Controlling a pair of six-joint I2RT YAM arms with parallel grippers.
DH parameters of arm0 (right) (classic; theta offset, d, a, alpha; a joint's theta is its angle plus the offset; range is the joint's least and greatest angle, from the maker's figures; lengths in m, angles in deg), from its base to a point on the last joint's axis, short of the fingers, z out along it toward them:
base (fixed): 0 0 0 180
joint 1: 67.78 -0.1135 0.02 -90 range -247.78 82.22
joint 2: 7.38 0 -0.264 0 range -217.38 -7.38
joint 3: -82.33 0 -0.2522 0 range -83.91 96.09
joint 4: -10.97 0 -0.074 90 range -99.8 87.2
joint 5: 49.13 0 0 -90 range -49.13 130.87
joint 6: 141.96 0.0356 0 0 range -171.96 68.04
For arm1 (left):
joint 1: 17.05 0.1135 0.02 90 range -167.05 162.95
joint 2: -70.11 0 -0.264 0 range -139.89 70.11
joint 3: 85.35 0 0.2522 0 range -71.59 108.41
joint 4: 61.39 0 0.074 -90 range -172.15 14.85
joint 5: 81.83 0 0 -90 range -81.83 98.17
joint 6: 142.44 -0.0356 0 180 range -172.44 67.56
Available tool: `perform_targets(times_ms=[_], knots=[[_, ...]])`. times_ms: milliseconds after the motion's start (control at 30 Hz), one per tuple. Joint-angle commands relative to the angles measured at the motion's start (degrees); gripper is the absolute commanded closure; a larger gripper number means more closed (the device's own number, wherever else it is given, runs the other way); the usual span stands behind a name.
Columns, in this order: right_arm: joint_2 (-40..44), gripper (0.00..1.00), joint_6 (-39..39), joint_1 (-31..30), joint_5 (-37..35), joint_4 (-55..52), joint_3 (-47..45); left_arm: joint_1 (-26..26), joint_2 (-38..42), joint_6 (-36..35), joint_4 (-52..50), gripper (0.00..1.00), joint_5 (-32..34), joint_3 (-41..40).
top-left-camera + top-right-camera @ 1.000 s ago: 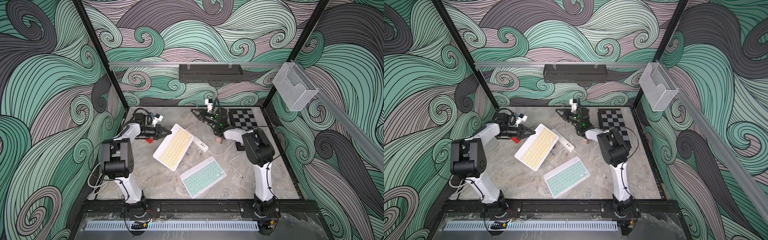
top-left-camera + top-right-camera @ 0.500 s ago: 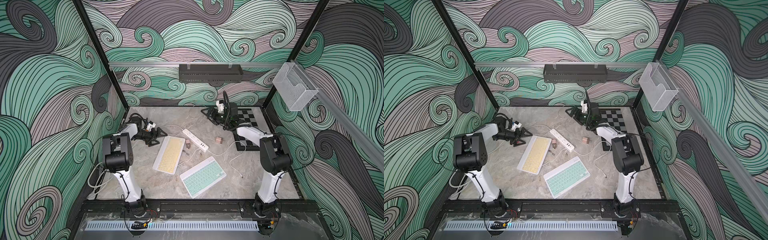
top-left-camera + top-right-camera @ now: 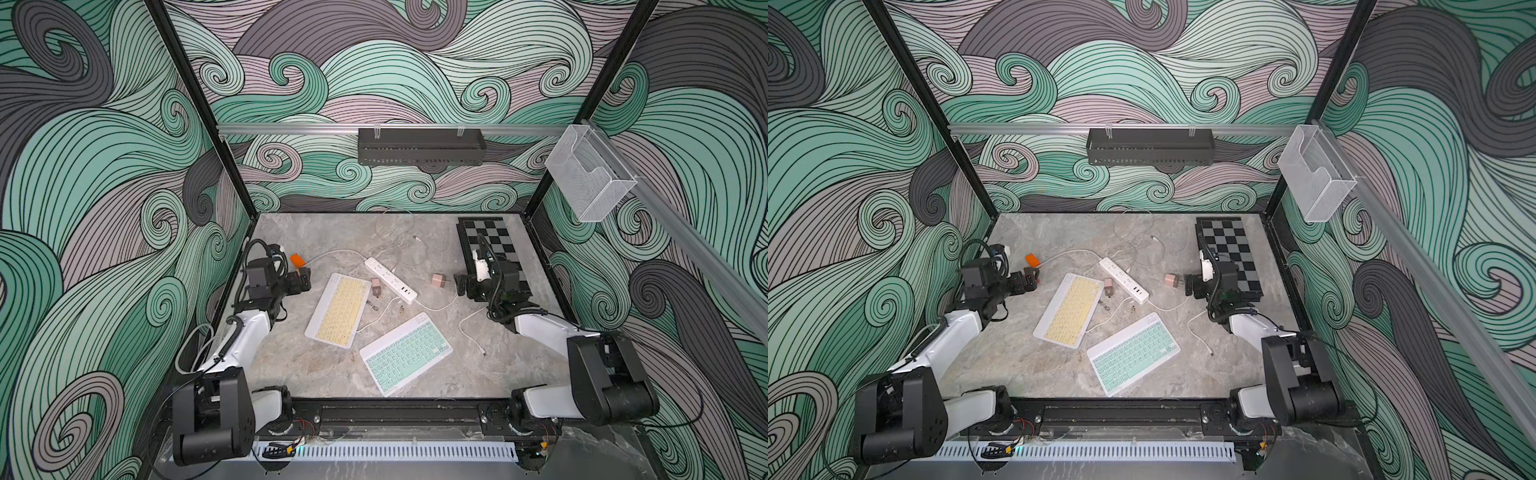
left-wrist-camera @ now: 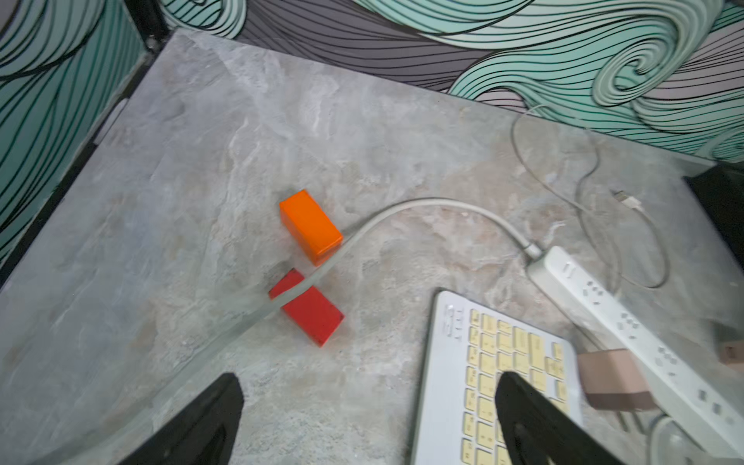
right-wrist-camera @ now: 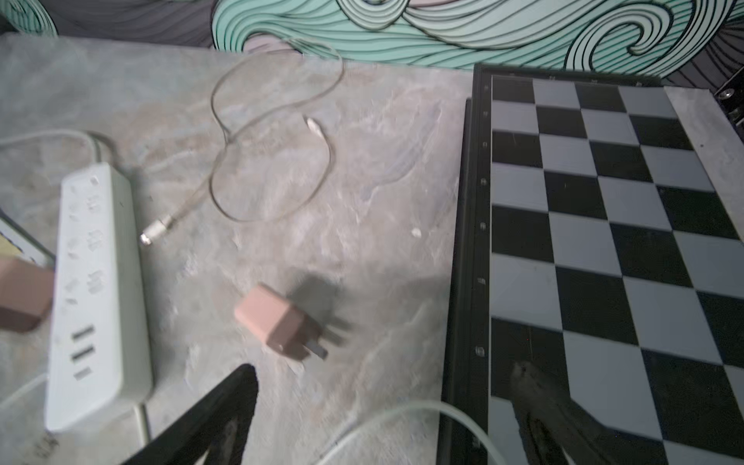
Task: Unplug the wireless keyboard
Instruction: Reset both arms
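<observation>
Two wireless keyboards lie mid-table in both top views: a yellow-keyed keyboard (image 3: pixel 338 309) (image 3: pixel 1069 311) and a green-keyed keyboard (image 3: pixel 405 353). A thin white cable (image 3: pixel 376 318) leaves the yellow one's side toward the near end of the white power strip (image 3: pixel 390 279) (image 4: pixel 628 334). My left gripper (image 3: pixel 305 280) (image 4: pixel 368 402) is open and empty at the yellow keyboard's (image 4: pixel 483 382) far left corner. My right gripper (image 3: pixel 461 286) (image 5: pixel 382 398) is open and empty, just right of a loose pink charger (image 3: pixel 438 280) (image 5: pixel 277 322).
An orange block (image 4: pixel 310 225) and a red block (image 4: pixel 308 308) lie by the strip's thick cord (image 4: pixel 422 203). A chessboard (image 3: pixel 492 249) (image 5: pixel 604 241) fills the back right, partly under my right arm. Loose thin cables (image 5: pixel 273 161) (image 3: pixel 471 336) trail behind and right of the strip.
Both grippers went from shut to open. Both arms drew back from the table's middle toward their sides. The yellow keyboard has turned and now lies clear of the power strip.
</observation>
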Motion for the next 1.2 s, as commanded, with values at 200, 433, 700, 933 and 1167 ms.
perform_targets(times_ms=[200, 433, 700, 933, 1167], knots=[[5.8, 0.02, 1.9, 10.2, 7.0, 25.1, -8.4, 1.8, -5.9, -0.3, 22.8, 0.01, 12.0, -6.6], [4.5, 0.02, 1.2, 12.2, 8.4, 33.7, -10.5, 6.2, -16.1, 0.3, 40.4, 0.01, -4.4, -9.1], [5.3, 0.02, 2.6, 13.6, 6.2, 33.2, -10.9, 5.5, -14.8, 0.2, 34.5, 0.01, -2.3, -7.3], [5.3, 0.02, 1.8, 13.9, 5.7, 32.8, -10.5, 5.4, -14.9, 0.1, 34.5, 0.01, -2.3, -7.2], [5.6, 0.02, 2.4, 13.9, 6.3, 32.8, -10.8, 5.2, -14.9, 0.1, 34.3, 0.01, -2.0, -7.1]])
